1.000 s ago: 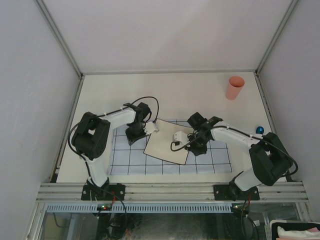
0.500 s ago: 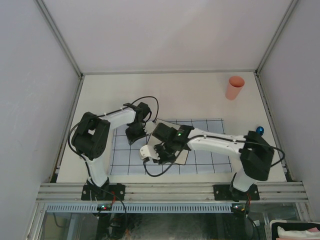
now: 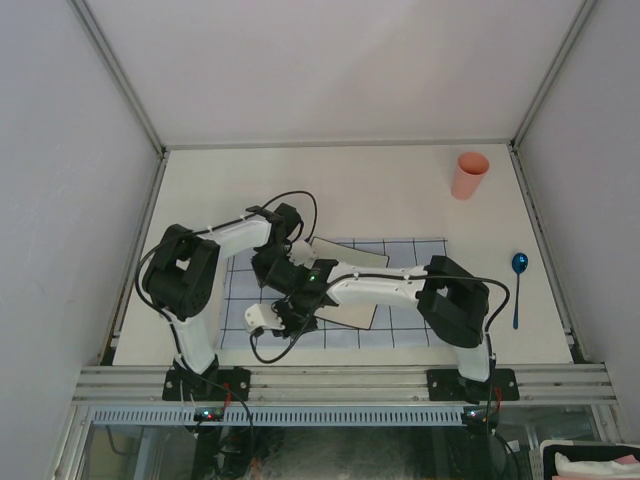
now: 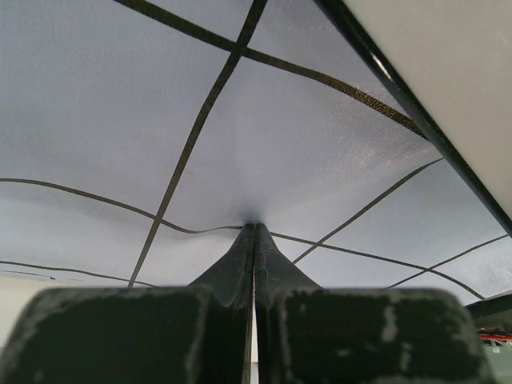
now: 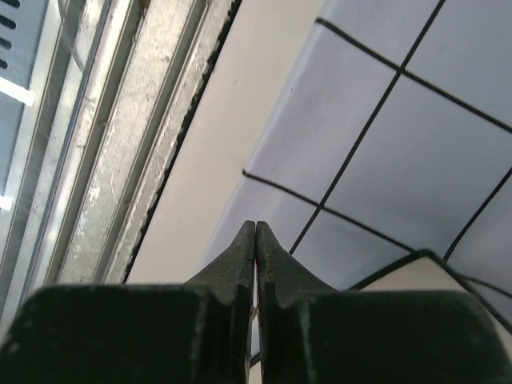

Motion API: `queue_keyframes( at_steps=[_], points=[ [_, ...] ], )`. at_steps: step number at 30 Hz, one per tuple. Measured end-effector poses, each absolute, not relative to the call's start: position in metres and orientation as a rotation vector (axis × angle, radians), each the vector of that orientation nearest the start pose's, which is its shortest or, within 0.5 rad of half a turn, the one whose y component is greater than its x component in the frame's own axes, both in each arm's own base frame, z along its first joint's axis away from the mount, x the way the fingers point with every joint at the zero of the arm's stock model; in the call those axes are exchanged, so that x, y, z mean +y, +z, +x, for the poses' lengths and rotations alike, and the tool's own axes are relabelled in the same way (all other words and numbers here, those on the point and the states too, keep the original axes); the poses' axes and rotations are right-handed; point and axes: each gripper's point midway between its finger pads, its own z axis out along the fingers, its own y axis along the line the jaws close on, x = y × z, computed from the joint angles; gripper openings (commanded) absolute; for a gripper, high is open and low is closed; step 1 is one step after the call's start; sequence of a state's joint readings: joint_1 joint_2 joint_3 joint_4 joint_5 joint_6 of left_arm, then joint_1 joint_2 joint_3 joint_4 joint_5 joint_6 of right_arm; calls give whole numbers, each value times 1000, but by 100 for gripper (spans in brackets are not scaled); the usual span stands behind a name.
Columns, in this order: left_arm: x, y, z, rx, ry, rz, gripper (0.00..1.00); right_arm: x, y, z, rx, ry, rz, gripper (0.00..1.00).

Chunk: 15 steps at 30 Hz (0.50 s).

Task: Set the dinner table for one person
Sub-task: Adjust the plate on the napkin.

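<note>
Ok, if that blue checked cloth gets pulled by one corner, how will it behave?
Probably floppy: the cloth puckers into a ridge where the left gripper pinches it. Likely light and thin, lying flat on the table; pulling may drag the beige mat resting on it.

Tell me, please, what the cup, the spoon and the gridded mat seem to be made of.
Cup: probably plastic, matte; even salmon colour without glints, though paper is possible.
Spoon: glossy blue, with a bright highlight on its bowl; coated metal or plastic, unclear.
Mat: thin cloth or soft vinyl, matte and finely grained; it puckers into soft creases in the left wrist view.
</note>
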<state>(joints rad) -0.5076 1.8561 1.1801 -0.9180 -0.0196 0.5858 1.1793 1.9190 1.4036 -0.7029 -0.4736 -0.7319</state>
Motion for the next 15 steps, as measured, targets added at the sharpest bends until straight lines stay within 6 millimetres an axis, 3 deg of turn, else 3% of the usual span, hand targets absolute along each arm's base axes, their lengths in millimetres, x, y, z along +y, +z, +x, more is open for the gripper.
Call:
queue_keyframes(
  at_steps=[6,15],
  points=[
    [-114,12,260,2704,30,1645,0,416,39,96,1500,787,-2382,0],
    [-114,12,260,2704,30,1645,0,420,20,98,1519,788,-2392,0]
  ],
)
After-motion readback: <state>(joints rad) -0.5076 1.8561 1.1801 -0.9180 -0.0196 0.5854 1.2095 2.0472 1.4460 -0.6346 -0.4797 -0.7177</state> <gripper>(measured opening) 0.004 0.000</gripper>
